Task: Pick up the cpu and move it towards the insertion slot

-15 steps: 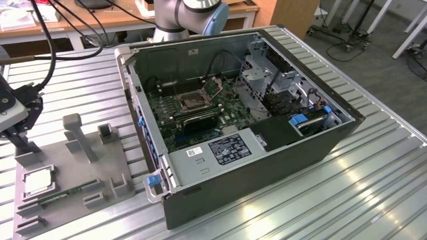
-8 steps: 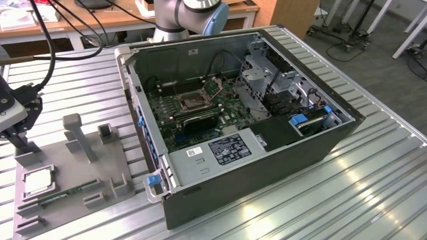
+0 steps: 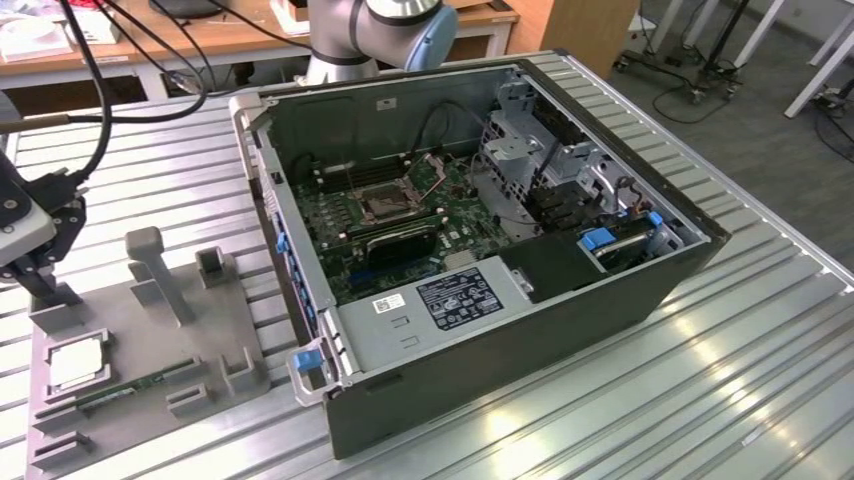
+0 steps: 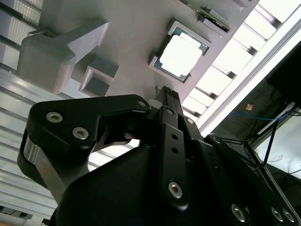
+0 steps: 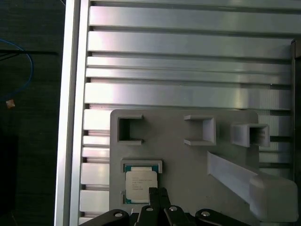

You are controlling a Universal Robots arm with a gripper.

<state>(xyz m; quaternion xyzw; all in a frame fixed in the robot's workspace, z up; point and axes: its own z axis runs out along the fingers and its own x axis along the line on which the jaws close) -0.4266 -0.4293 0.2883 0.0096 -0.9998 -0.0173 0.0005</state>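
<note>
On the slatted aluminium bench [image 3: 747, 330], the largest item is the open computer case [image 3: 534, 330], which occupies the middle of the bench with its side panel off and its interior facing up. The robot arm [image 3: 387, 25] rises behind the far edge of the case. A grey fixture plate [image 3: 174, 345] lies flat on the bench beside the case, toward the bench edge at the exterior view's left, and carries several raised blocks and open pockets. Inside the case, the green circuit board [image 3: 454, 215] lies on the case floor. The insertion slot [image 3: 378, 200], a square socket with a dark centre and a silver frame, sits on this board and is unoccupied. The gripper [image 3: 51, 292] hangs over the fixture plate at its edge on the exterior view's left, well apart from the case. In both wrist views its fingers [image 5: 153, 194] are pressed together and grasp nothing. The cpu [image 3: 74, 363] rests flat, metal face up, in a square pocket at the corner of the fixture plate nearest the bench edge. In the second wrist view the closed fingertips stand just beside the cpu [image 4: 181, 55], with bare plate between them. A memory stick [image 3: 134, 388] lies in a narrow pocket next to the cpu pocket.
</note>
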